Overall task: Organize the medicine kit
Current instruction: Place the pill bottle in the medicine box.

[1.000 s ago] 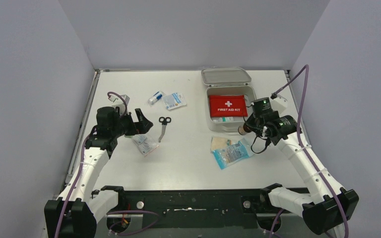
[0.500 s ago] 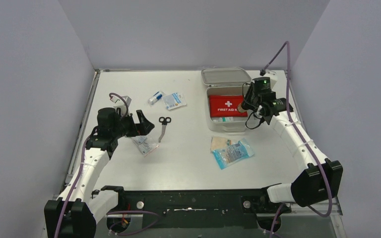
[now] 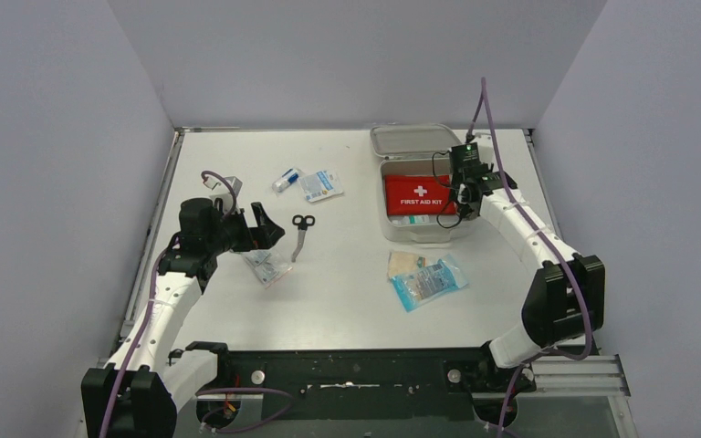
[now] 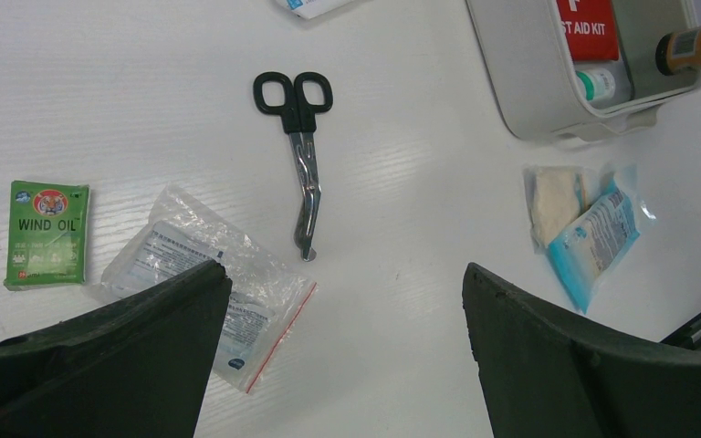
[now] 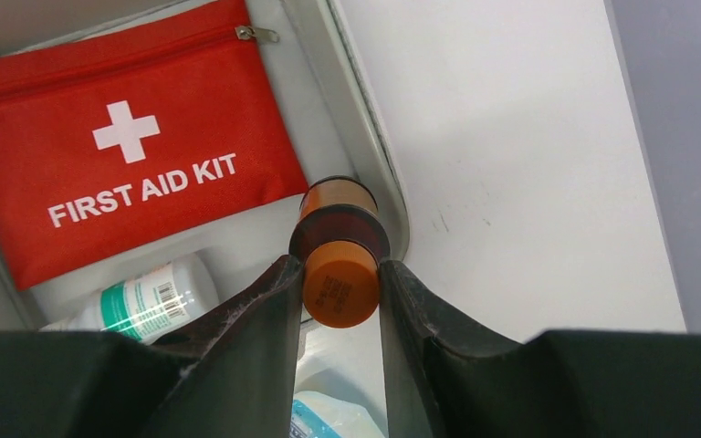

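Toward the far right of the tabletop (image 3: 347,292) sits the medicine kit (image 3: 386,205), its lid (image 3: 415,140) thrown back. A red first aid pouch (image 5: 119,164) fills most of it and a white bottle (image 5: 146,297) with a green label lies along its near wall.

Your right fingers (image 5: 269,301) are clamped on a small amber bottle (image 5: 339,233), held over the kit just inside its right wall, close to the near right corner. From the wrist you see that bottle almost end-on. Its long axis runs out along the fingers, and its far end hangs over the open floor rather than over the rim.

That is the relation to mind: the free space lies on the pouch side of that wall, in the gap beside the white bottle. I'd judge you can lower the bottle into the kit there before letting go.

Your left fingers (image 4: 178,319) are spread wide and hold nothing, well off to the kit's left. They hang above black scissors (image 4: 299,137) and a clear zip bag (image 4: 210,292), with a green Wind Oil box (image 4: 47,233) farther left. A pale packet (image 4: 555,196) and a blue packet (image 4: 602,228) lie just in front of the kit's near wall. Your right arm is plainly the nearer one.
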`<action>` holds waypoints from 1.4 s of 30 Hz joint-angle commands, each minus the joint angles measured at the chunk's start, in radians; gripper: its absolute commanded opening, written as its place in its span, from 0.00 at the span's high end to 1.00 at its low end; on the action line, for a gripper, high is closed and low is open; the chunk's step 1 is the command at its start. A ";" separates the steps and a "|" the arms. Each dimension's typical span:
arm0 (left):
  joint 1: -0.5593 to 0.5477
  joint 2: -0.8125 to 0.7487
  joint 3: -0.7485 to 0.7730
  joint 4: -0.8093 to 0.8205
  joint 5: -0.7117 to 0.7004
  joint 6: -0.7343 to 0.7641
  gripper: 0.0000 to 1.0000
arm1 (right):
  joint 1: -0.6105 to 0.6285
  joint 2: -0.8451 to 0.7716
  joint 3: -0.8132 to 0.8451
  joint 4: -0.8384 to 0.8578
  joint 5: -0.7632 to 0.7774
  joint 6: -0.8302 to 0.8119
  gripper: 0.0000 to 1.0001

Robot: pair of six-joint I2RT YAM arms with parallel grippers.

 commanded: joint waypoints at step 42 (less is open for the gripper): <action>-0.016 -0.027 0.009 0.022 -0.013 0.018 0.03 | 0.217 0.301 0.206 -0.114 0.284 0.045 1.00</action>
